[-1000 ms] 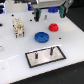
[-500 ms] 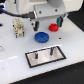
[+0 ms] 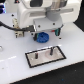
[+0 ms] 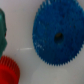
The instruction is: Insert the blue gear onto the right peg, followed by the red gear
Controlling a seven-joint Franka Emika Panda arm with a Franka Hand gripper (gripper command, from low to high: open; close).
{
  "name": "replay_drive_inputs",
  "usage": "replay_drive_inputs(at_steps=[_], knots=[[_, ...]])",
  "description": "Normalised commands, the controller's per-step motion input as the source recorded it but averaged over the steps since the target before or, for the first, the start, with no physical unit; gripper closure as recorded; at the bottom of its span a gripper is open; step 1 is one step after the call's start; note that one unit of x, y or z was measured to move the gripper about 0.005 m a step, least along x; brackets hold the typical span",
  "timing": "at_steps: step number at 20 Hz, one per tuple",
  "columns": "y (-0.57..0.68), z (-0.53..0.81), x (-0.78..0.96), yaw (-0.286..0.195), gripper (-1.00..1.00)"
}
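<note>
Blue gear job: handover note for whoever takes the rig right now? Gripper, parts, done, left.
Gripper: above the blue gear in the exterior view; its fingers are visible and wide apart, so it is open.
Blue gear: flat on the table, filling the wrist view, not lifted.
Red gear: on the table beside the blue gear, only its edge visible.
Right peg: bare, on the grey plate.
Done: nothing inserted.
Left: grasp blue gear, seat it on the right peg, then the red gear.
</note>
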Motion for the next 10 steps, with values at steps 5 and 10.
replay_drive_inputs(at_steps=[5, 10], knots=[[-0.03, -0.23, -0.3, 0.0, -1.0], [-0.02, -0.15, -0.38, 0.0, -1.0]])
